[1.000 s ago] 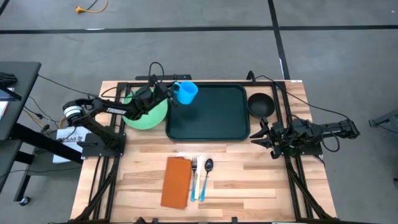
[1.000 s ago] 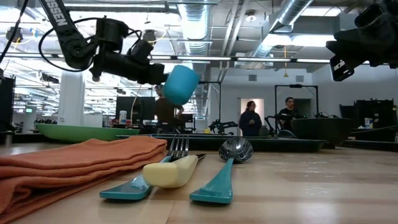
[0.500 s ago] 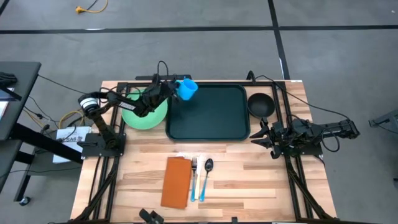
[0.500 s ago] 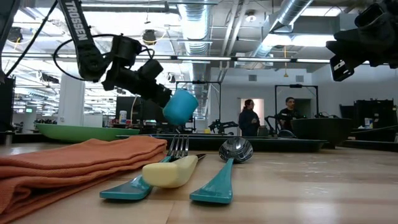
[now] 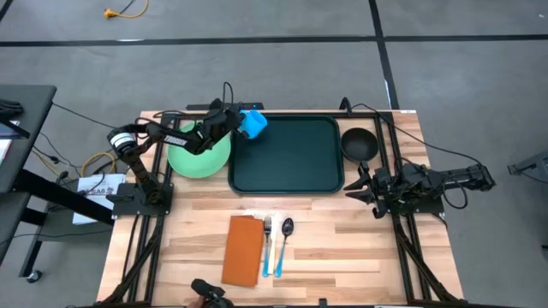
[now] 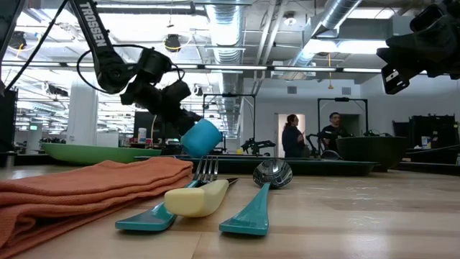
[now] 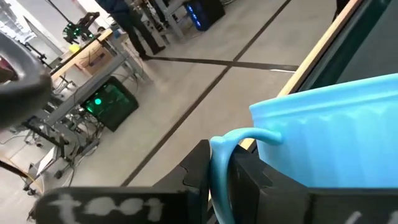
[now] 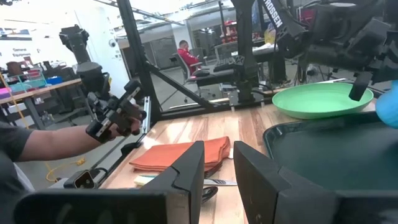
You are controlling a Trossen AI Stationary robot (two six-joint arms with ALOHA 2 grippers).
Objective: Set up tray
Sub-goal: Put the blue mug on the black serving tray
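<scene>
Pinching a blue cup (image 5: 252,123) over the tray (image 5: 291,167), left jaws; right jaws slightly spread

A big light blue cup (image 7: 336,134) fills the near side of the view. It has faint lines running down its wall and a thin curved handle (image 7: 225,163). The left gripper (image 7: 233,177) grips the cup at the handle, with 1 dark finger (image 7: 193,171) on each side of it. A dark tray (image 7: 373,43) shows behind the cup, with a pale wood table edge (image 7: 323,46) next to it. Beyond lies a grey floor (image 7: 205,93) with dark lines. Far off stand desks with gear and a green light (image 7: 96,102), and a person's legs (image 7: 134,28).
</scene>
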